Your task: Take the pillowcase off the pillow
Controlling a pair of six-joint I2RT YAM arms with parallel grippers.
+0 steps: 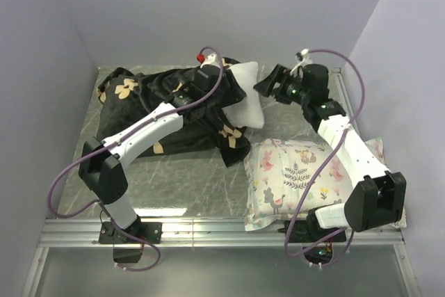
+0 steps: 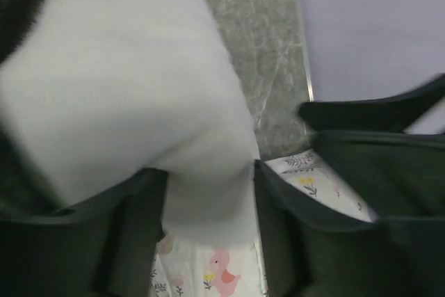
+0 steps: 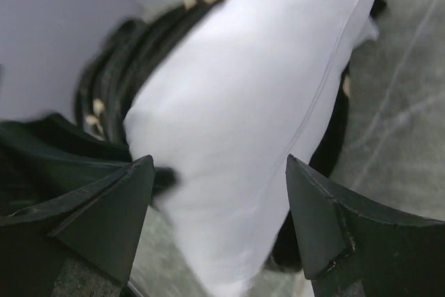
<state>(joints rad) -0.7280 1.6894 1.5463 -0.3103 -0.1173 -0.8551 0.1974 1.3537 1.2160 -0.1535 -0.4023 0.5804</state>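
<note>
The black pillowcase with tan motifs lies bunched at the back left and covers most of the pillow. A bare white corner of the pillow sticks out of its right end. My left gripper reaches over the pillowcase to that corner. In the left wrist view its jaws stand apart, and the pillow bulges down between them. My right gripper hovers just right of the corner. It is open, and the pillow tip sits between its fingers without touching them. Dark pillowcase folds lie behind.
A smaller white pillow with a pastel floral print lies at the near right, against the right arm's base. Grey marbled tabletop shows in front of the pillowcase. Lilac walls close in the left, back and right sides. A metal rail runs along the near edge.
</note>
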